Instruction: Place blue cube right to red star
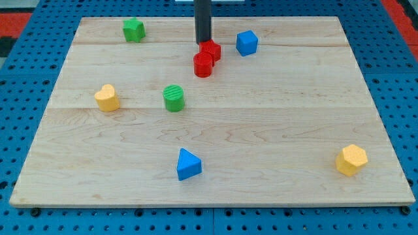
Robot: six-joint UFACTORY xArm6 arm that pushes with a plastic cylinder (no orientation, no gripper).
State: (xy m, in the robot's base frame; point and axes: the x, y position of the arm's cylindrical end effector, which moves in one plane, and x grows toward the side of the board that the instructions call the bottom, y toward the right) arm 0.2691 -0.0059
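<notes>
The wooden bench [261, 130] fills most of the frame, lying on a blue pegboard [26, 104] that shows around its edges. The dark rod [203, 19] comes straight down from the top centre, and my tip [203, 43] sits at the upper edge of the red star [211, 50], touching it or very nearly; the contact is hard to judge from this angle. There is no pincer on this arm, so there is nothing released or clenched to report, only the rod end. The blue cube [247, 43] stands in the upper middle, just right of the red star with a small gap between them, and to the right of my tip. A red cylinder [203, 65] rests against the star's lower left side. A green cylinder [174, 98] stands left of centre, with a yellow block [106, 98] of rounded shape further left. A green star [134, 30] is at the upper left. A blue triangle [189, 164] lies at lower centre, and a yellow hexagon [351, 160] sits at the lower right, well apart from everything else.
</notes>
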